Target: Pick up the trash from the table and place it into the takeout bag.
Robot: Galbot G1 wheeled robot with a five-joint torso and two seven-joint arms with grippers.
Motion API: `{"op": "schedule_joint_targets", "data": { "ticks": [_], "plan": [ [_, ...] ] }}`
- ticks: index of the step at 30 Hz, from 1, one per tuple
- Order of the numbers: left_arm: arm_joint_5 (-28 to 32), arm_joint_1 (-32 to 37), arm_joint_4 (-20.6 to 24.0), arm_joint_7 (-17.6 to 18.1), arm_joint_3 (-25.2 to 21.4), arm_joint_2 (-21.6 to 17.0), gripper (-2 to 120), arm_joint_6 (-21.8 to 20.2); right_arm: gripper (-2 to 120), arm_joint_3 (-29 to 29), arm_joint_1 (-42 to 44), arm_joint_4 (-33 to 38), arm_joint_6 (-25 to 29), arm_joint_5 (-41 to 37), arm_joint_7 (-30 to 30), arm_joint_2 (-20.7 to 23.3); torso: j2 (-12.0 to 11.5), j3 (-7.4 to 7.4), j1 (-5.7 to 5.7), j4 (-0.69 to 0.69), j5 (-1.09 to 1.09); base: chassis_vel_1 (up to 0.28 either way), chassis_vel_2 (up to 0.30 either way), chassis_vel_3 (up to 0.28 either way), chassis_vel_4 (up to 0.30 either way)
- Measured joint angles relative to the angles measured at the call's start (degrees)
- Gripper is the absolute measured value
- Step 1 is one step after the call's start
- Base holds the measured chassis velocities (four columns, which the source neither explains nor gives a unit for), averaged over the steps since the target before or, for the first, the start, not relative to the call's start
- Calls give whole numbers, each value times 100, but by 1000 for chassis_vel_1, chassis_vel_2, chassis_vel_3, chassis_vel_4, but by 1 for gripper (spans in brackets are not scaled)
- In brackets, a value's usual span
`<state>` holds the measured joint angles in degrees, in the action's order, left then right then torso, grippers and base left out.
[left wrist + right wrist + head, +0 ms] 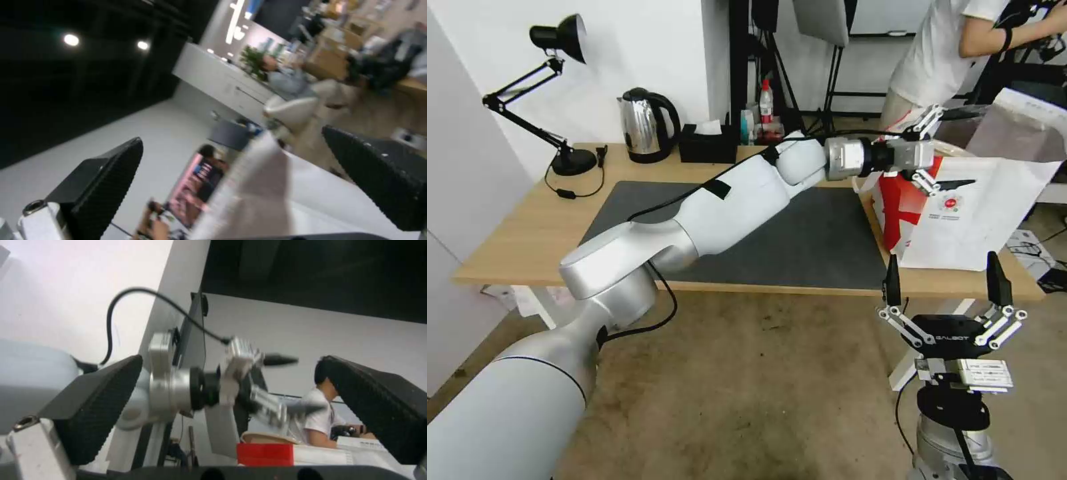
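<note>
Left hand (960, 148) open above takeout bag (980, 213)

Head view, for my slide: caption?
Open left gripper reaches over the boxy white takeout bag; open right gripper waits below.

A table (527, 230) with a light, matt wood-look top carries a dark grey matt mat (827, 240). At its right end stands the takeout bag (974, 213), of smooth white papery material with a glossy red side panel. At the back edge a kettle (642, 127) shines like polished steel. The left gripper (957, 150) has silvery metal links and black fingers (102, 186) with finely textured pads.
</note>
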<state>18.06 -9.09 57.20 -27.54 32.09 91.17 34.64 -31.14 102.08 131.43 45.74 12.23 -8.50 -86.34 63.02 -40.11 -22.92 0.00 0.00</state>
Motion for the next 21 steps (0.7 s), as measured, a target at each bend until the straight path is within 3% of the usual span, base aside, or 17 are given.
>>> {"op": "schedule_joint_targets", "data": {
  "ticks": [4, 6, 8, 12, 13, 15, 18, 21],
  "plan": [
    [-8, 3, 143, 107, -232, -43, 100, -1, 100, 2, -5, 0, -8, 2, 14, 15, 0, 0, 0, -1, 0, 0, 0, 0, 0],
    [11, 47, 647, 600, -634, -361, 100, -221, 100, -45, -22, -14, -31, 1, 17, 94, 0, 0, 0, -1, -1, 0, 0, 0, 0],
    [50, 74, 746, 730, -737, -457, 100, -258, 100, -58, -30, -21, -40, -3, 17, 116, 0, 0, 0, -1, -1, 0, 0, 0, 0],
    [166, 329, 1146, 1603, -1351, -926, 100, -439, 100, -125, -92, -79, -134, -53, 11, 260, 0, 1, 0, 2, -2, 0, 0, 0, 0],
    [166, 329, 1146, 1603, -1351, -926, 100, -439, 100, -125, -92, -79, -134, -53, 11, 260, 0, 1, 0, 2, -2, 0, 0, 0, 0],
    [313, 633, 1539, 2120, -1750, -1220, 100, -596, 100, -180, -148, -126, -186, -91, 8, 381, 0, 1, 0, 1, -2, 0, 0, 0, 0],
    [452, 892, 1897, 2397, -1944, -1471, 100, -759, 100, -210, -186, -157, -231, -135, 4, 472, 0, 0, 0, 1, -1, 0, 0, 0, 0],
    [661, 1582, 2776, 2928, -2288, -1969, 100, -1120, 100, -254, -283, -258, -304, -179, -6, 619, 0, 0, 0, 3, -4, 0, 0, 0, 0]
  ]
}}
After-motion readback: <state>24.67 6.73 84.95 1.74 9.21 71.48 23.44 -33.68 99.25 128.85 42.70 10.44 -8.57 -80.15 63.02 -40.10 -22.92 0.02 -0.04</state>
